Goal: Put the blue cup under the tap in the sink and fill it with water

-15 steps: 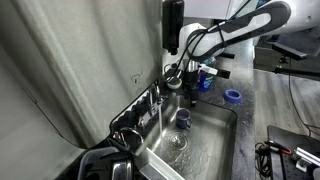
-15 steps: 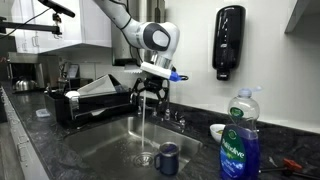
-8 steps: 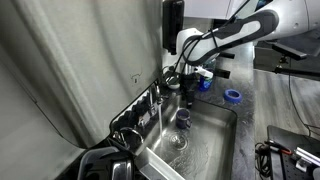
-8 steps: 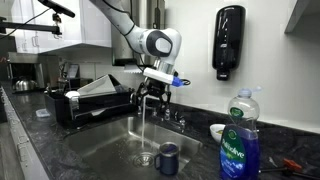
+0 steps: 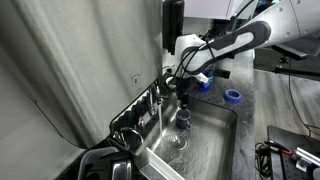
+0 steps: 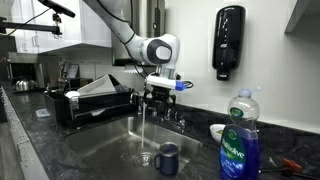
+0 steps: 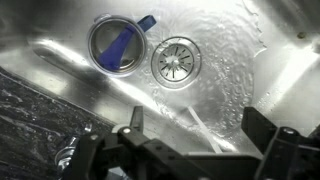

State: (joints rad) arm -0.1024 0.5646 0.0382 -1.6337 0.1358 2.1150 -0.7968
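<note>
Blue cup [image 7: 117, 45] upright in sink [image 7: 262, 72], mouth up, beside drain [image 7: 176, 62].

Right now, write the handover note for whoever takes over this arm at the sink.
Gripper: open and empty, hanging over the basin close to the tap.
Small dark blue round cup: upright on the floor of the big stainless-steel sink, beside the round drain, not held.
Short chrome tap: on. The water stream lands just beside the drain, next to the cup rather than into it.
Done: cup in the sink, water flowing.
Left: probably shift the cup under the stream. How full it is cannot be told.
</note>
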